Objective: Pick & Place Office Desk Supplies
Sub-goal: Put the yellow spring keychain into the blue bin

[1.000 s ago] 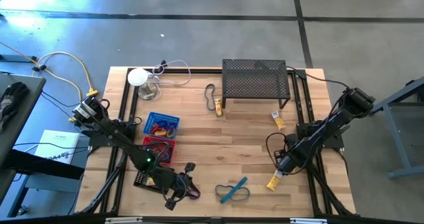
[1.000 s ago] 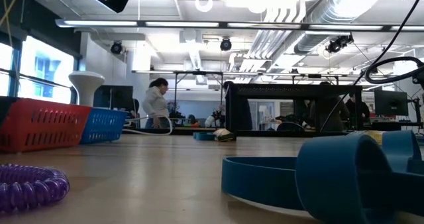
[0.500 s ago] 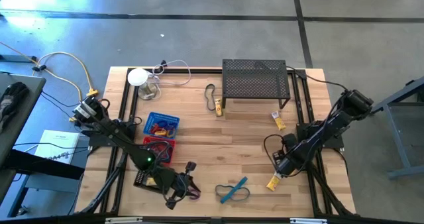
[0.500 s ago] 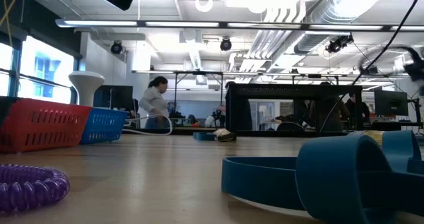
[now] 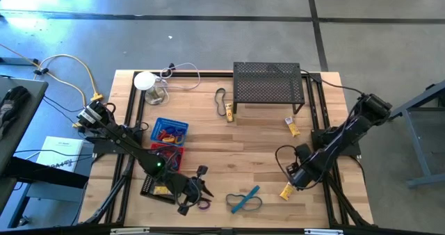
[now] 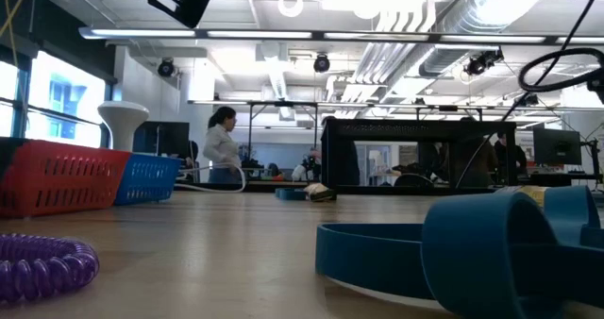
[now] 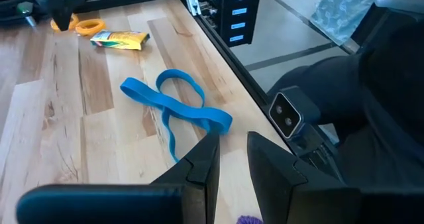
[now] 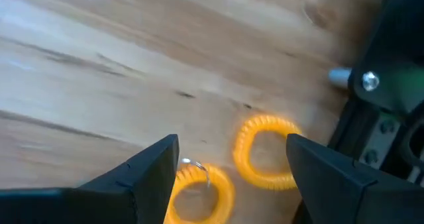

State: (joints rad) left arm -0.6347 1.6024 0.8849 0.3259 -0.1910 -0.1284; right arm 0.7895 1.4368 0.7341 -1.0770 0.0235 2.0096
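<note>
1. Your left gripper (image 7: 228,159) hung above the table's near edge, its fingers nearly together and holding nothing, beside the purple ring (image 6: 42,265).
2. The blue loop (image 5: 244,201) lay just beyond it on bare wood (image 5: 261,138) near that edge.
3. Your right gripper (image 8: 228,159) was spread wide over two orange rings (image 8: 267,151) by the right rail (image 5: 318,134).
4. Farther back you had mostly bare planks up to the black mesh shelf (image 5: 268,84).

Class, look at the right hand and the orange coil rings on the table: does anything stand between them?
Nothing visible does. The right hand hangs open over the orange coil rings, with a yellow packet beside them.
</note>
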